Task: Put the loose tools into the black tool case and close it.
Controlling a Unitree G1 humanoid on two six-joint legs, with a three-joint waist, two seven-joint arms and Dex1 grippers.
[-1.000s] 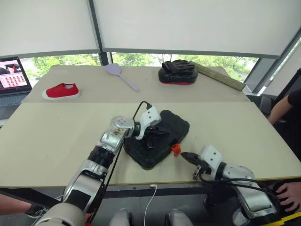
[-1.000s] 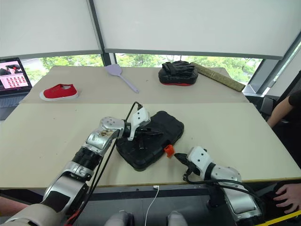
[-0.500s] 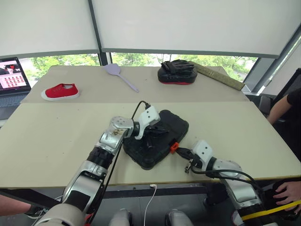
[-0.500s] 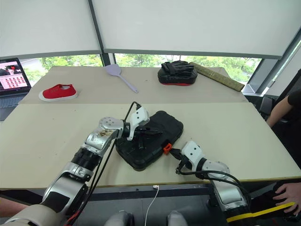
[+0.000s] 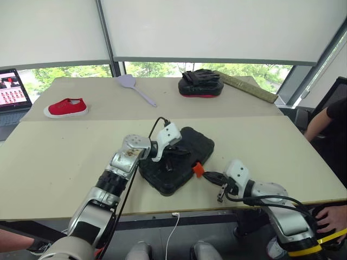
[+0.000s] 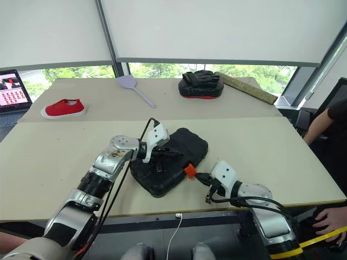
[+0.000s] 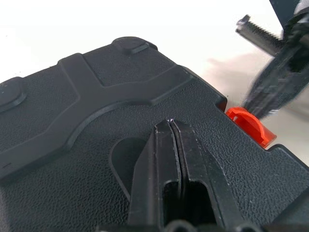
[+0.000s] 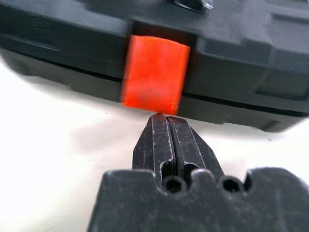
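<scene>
The black tool case [image 5: 198, 142] lies closed at the middle of the table, near the front edge. Its orange latch [image 5: 198, 169] sticks out from the front side. My left gripper [image 5: 181, 153] is shut and rests its tips on the textured lid [image 7: 96, 145]. My right gripper [image 8: 163, 117] is shut on nothing. It lies low over the table, tips right at the lower edge of the latch [image 8: 155, 75]. In the left wrist view the right gripper [image 7: 270, 72] shows beside the latch [image 7: 248, 124]. The loose tools are out of view.
On the far half of the table lie a red shoe [image 5: 66, 106], a lilac paddle [image 5: 134, 86], a black padded mitt with red edge [image 5: 198, 86] and a long brown bar [image 5: 249, 86]. A laptop [image 5: 11, 89] stands far left. A person's arm [image 5: 325, 116] is at the right.
My right gripper has crept in from just short of the orange latch to its lower edge. The left gripper has stayed on the lid. The whole view has shifted slightly.
</scene>
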